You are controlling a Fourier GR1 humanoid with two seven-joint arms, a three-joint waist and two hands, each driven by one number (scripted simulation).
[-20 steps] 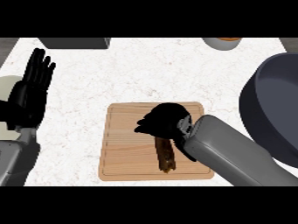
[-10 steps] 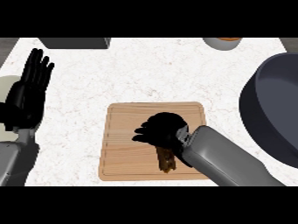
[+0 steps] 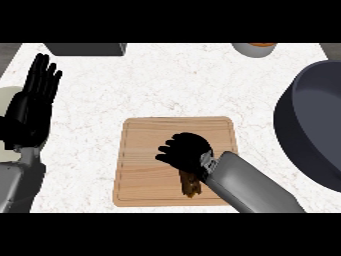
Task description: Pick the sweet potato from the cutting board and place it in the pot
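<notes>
Right hand (image 3: 184,152) curls over sweet potato (image 3: 191,186) (apparently gripping it).

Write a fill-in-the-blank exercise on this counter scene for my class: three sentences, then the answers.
On the wooden cutting board lies a brown ____. The dark ____ stands to the right of the board. The robot's ____ hand covers one end of the vegetable.
Missing words: sweet potato; pot; right.
</notes>
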